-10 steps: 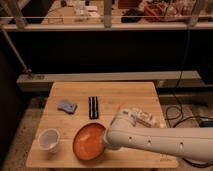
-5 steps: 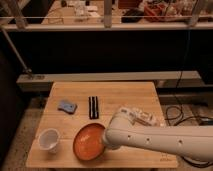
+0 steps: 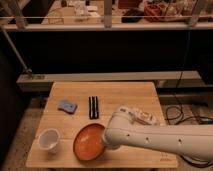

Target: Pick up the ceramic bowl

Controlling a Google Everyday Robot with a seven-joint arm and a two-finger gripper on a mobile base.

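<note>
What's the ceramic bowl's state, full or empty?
Empty where visible: the ceramic bowl shows bare orange inside. Gripper at its right rim, mostly behind the arm.

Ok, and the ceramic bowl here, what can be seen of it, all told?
The ceramic bowl is wide, shallow and round, orange-red, with a glazed look and nothing visible inside. It is tilted above the wooden table, near its front edge, apart from the white cup beside it. The white arm covers one side of its rim, and the gripper at the arm's end is at that rim; whether it touches the bowl cannot be told.
</note>
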